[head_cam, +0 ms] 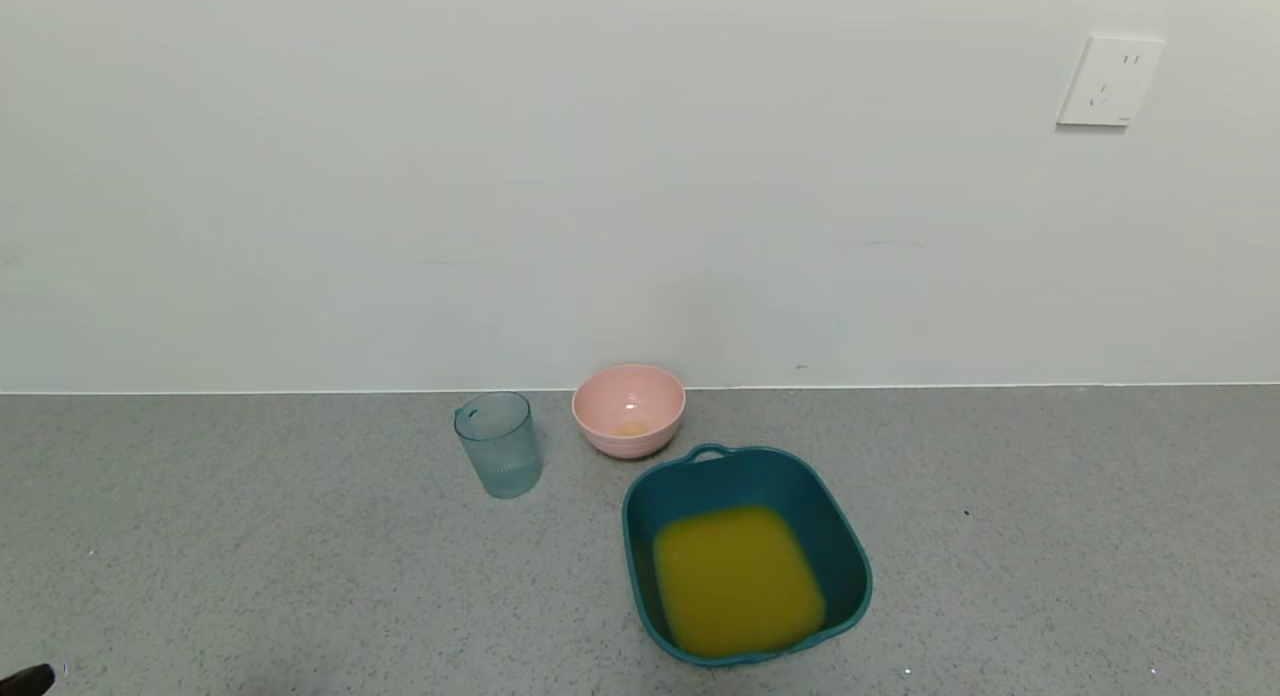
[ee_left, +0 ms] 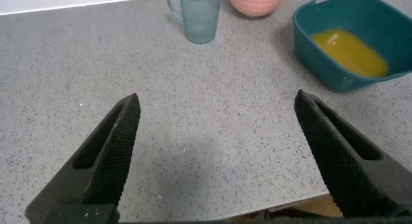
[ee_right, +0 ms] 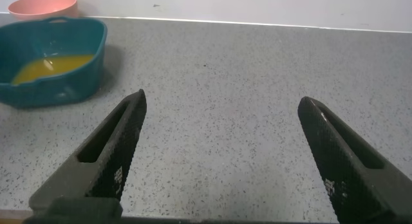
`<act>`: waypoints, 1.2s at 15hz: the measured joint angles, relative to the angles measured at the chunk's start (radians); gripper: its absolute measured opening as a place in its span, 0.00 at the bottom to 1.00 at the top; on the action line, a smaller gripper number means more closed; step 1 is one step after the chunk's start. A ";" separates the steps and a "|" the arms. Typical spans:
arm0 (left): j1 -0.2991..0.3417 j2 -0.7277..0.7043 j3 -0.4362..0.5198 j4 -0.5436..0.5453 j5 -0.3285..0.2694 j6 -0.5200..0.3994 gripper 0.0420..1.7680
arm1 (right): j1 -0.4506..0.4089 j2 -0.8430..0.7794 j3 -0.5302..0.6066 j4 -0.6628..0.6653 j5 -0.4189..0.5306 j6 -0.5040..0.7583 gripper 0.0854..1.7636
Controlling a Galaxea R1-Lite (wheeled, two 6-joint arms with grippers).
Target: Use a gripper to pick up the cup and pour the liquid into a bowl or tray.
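cup (head_cam: 497, 444) upright and empty, liquid (head_cam: 737, 579) in tub (head_cam: 640, 536)

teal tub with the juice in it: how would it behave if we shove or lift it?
The tub holds a wide pool of orange juice, so it is probably fairly heavy and apt to slosh if shoved. It sits low and broad on the counter, so tipping seems unlikely. Its thin plastic walls may flex when lifted.

I see a grey speckled desk (head_cam: 250, 536) running up to a pale wall. On it stands the cup (head_cam: 497, 444), upright and empty. Just beside it, by the wall, sits a pink bowl (head_cam: 629, 409). Nearer me rests the teal tub (head_cam: 846, 546), holding orange liquid (head_cam: 737, 579), close to the bowl but apart.
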 joint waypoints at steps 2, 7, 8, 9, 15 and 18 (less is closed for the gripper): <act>0.008 -0.080 0.015 0.027 -0.003 0.002 0.97 | 0.000 0.000 0.000 0.000 0.000 0.000 0.97; 0.054 -0.289 0.049 0.097 -0.019 0.019 0.97 | 0.000 0.000 0.000 0.000 0.000 0.000 0.97; 0.060 -0.329 0.057 0.109 -0.031 0.028 0.97 | 0.000 0.000 0.000 0.000 0.000 0.000 0.97; 0.065 -0.373 0.069 0.122 -0.041 0.036 0.97 | 0.000 0.000 0.000 0.000 0.000 0.000 0.97; 0.072 -0.500 0.206 -0.048 0.003 0.121 0.97 | 0.000 0.000 0.000 0.000 0.000 0.000 0.97; 0.072 -0.508 0.285 -0.081 0.032 0.181 0.97 | 0.000 0.000 0.000 0.001 0.000 0.000 0.97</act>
